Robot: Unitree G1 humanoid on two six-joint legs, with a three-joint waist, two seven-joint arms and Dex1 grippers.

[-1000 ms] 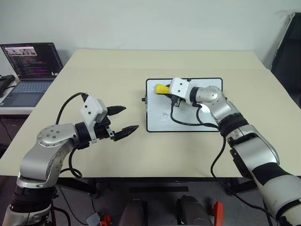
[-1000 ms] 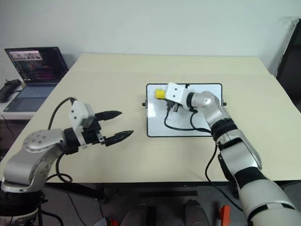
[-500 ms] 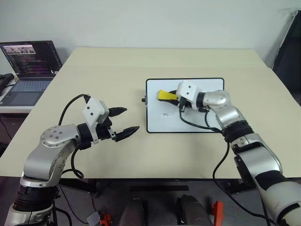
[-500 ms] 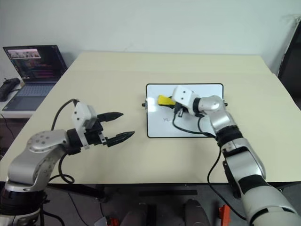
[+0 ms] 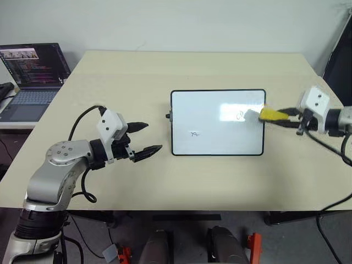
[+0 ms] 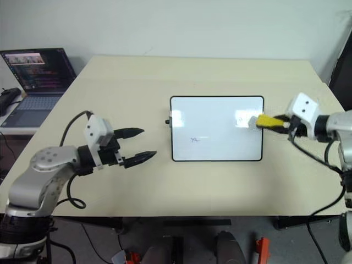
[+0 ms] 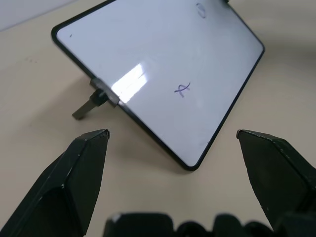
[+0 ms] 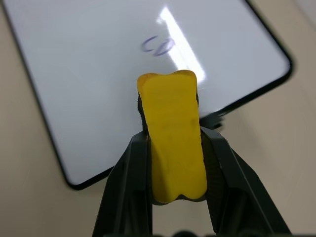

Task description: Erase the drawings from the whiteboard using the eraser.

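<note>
Now right tool (image 6: 276, 121) clamping eraser (image 5: 271, 114) — at whiteboard (image 5: 209, 137) edge, drawings (image 5: 194, 133) present

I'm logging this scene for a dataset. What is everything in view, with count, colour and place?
whiteboard: one, white with black frame, flat at the table's middle
drawings: two, dark; squiggle lower left of board, loop near its right edge
eraser: one, yellow, over the board's right edge
table: one, beige
laptop: one, dark, open on a side surface far left
left claw: black fingers open, left of the board
right claw: black fingers shut on the eraser
</note>
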